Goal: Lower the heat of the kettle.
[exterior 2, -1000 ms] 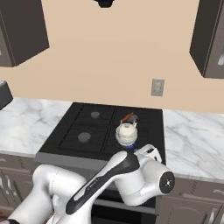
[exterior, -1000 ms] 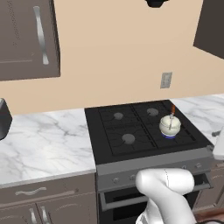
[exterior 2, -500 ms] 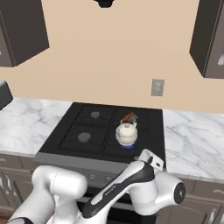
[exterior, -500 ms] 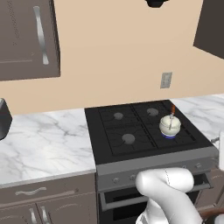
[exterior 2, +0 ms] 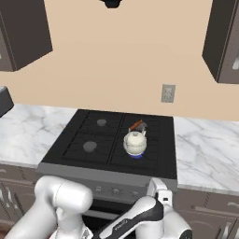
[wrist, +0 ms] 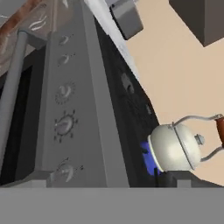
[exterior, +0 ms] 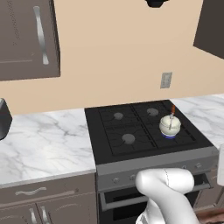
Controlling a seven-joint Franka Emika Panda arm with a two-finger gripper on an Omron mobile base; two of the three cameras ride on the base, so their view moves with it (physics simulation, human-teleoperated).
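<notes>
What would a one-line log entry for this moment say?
kettle: front-right burner, blue flame under it | stove knobs: untouched | end effector: state unclear, facing the knob panel

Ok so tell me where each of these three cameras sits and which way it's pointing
Left base view: behind the arm on its left, looking forward and down at the stove and kettle; the white arm rises at the lower right.
Right base view: behind on the right, same stove and kettle; the arm crosses the bottom.
Hand view: rolled sideways, low before the stove's knob panel, kettle beyond; no arm visible.
All three share the kettle and its blue flame.
</notes>
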